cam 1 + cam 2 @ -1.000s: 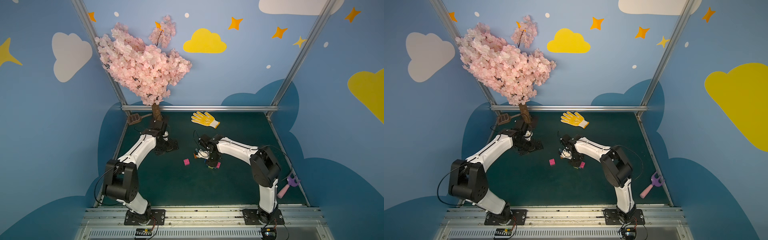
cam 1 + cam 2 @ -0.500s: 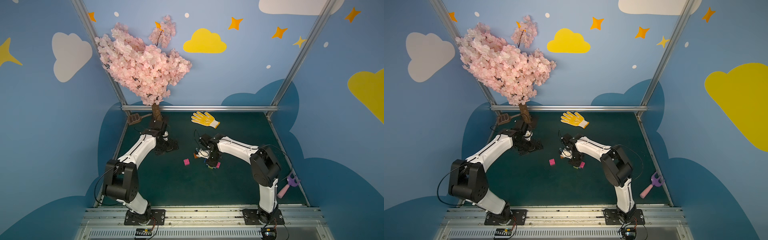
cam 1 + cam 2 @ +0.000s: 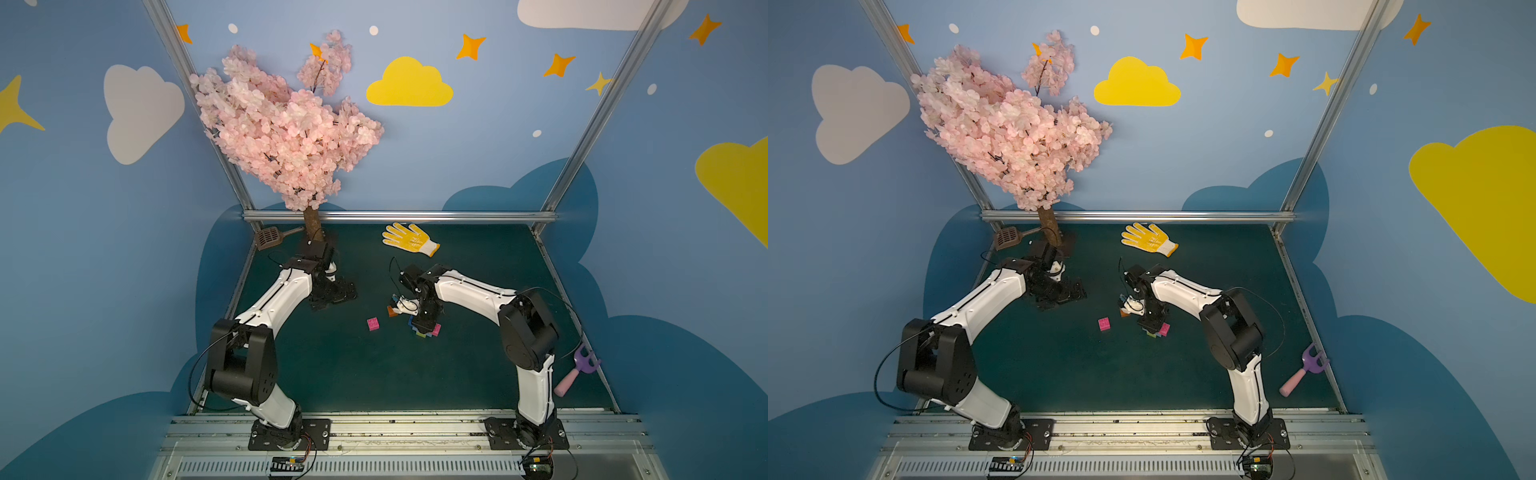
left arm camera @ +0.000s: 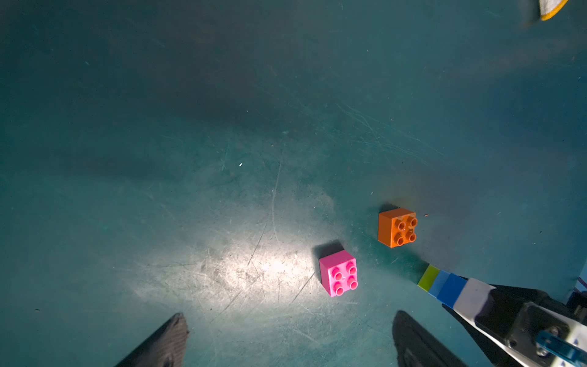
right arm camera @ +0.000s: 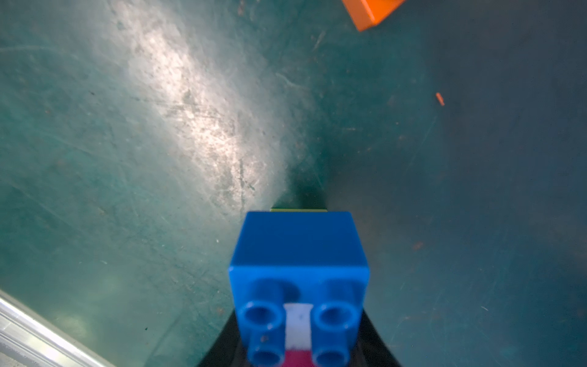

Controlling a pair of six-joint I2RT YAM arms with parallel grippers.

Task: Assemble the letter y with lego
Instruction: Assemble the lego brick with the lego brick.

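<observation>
Pinching the blue brick [image 5: 298, 244] (studs shown only by right wrist view) are right jaws; left jaws spread wide.

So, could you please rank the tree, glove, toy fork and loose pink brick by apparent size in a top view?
1. Tree.
2-3. Glove and toy fork: about alike, and the fork lies nearer the camera, so unranked.
4. Pink brick.

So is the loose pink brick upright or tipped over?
Upright: the small pink studded plastic brick sits flat on the green table, its four studs facing up and nothing touching it.
</observation>
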